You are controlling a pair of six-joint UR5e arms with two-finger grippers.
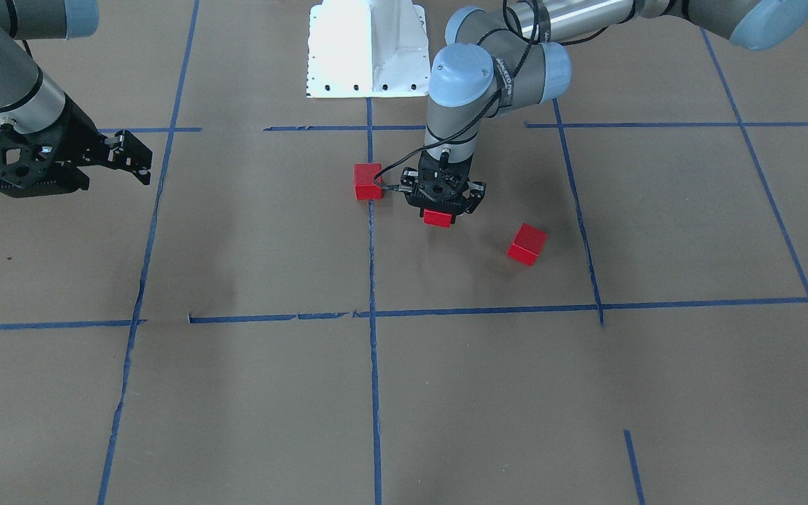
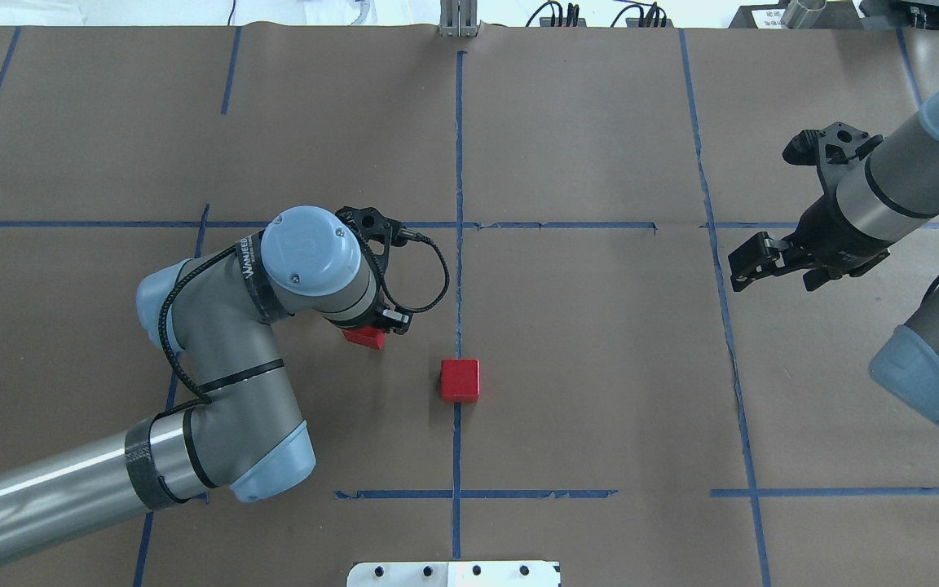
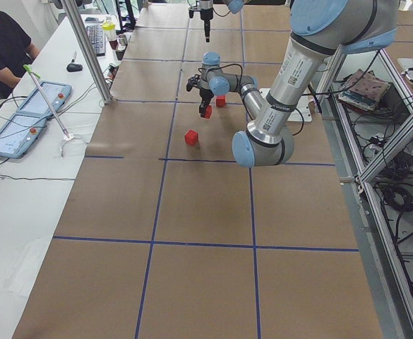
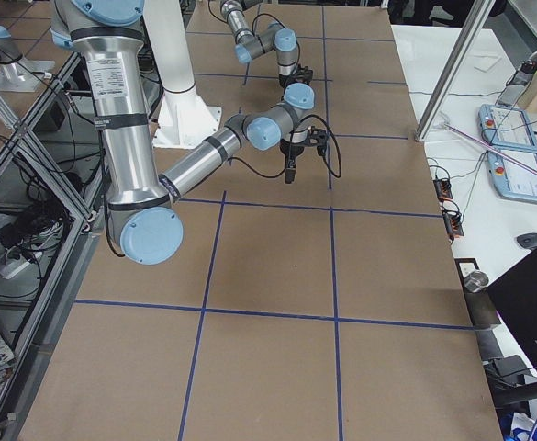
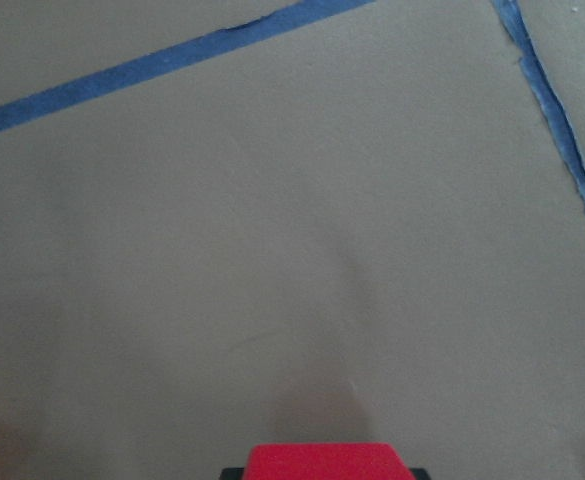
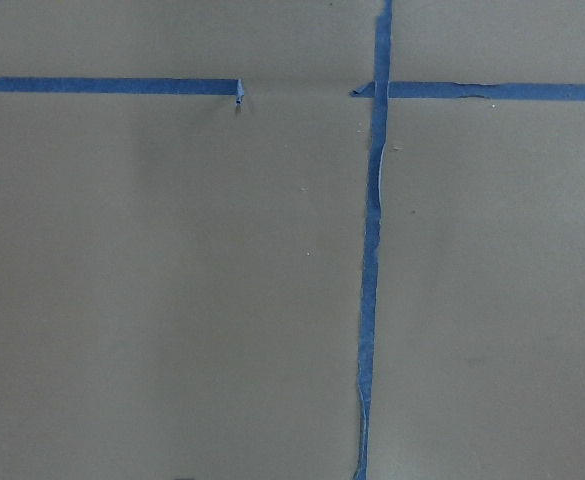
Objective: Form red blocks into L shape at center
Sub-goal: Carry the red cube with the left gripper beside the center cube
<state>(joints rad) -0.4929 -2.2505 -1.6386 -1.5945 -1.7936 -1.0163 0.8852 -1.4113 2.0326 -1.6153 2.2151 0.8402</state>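
**Left pincer grips one red cube beside the centre line**

The brown paper-covered tabletop (image 1: 236, 393) bears a grid of blue tape, with one vertical blue tape line (image 1: 374, 379) running through its middle. The grey left arm (image 1: 495, 66) reaches down just beside that line. The grey right arm (image 1: 4, 77) hangs well apart, near the edge. The left pincer (image 1: 444, 209) is pinching a small matte red cube (image 1: 437, 218). The right pincer (image 1: 141, 165) has its fingers spread. In the front-facing view, a second red cube (image 1: 368, 182) sits on the tape line at 10 o'clock from the held one. A third red cube (image 1: 527, 244), turned askew, lies at 4 o'clock, apart from both.
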